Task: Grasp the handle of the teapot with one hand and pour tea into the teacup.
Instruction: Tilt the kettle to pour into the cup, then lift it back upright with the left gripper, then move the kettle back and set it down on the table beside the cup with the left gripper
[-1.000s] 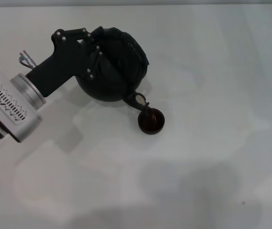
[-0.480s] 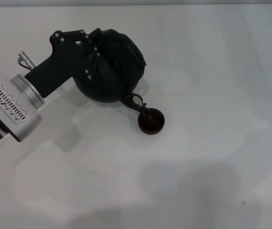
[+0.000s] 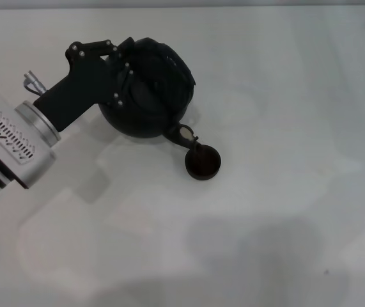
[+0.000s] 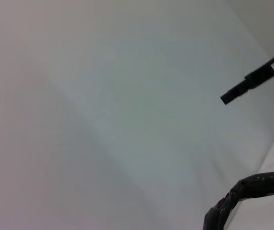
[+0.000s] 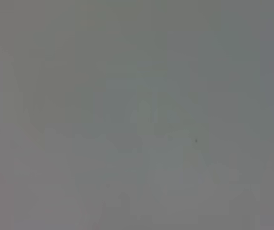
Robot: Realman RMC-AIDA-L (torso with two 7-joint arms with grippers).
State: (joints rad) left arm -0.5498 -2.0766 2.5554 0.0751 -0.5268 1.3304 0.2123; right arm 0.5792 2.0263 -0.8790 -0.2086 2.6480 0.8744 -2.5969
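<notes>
Head view: left gripper (image 3: 128,71) reaches in from the bench's left edge toward the far-left part, clamped on the handle (image 3: 145,64) of the teapot (image 3: 150,89). The pot sits tilted, spout pointing toward the bench's middle, its tip just over the far rim of the teacup (image 3: 202,163). The cup stands on the bench (image 3: 278,96) roughly mid-width, a little right of centre. Against a second ago, pot and arm have crept slightly toward the far-left corner, and the brown streak that ran from spout into cup no longer shows; the cup's inside looks dark, fill level not readable. My guess: the pour is tailing off or done, so righting the pot would come next. Right gripper not in sight.

Left wrist view: pale bench surface, a short dark bar near one edge that I cannot identify, and a curved dark band at the corner, possibly part of the handle; unsure.

Right wrist view: a flat grey blank, nothing readable.
</notes>
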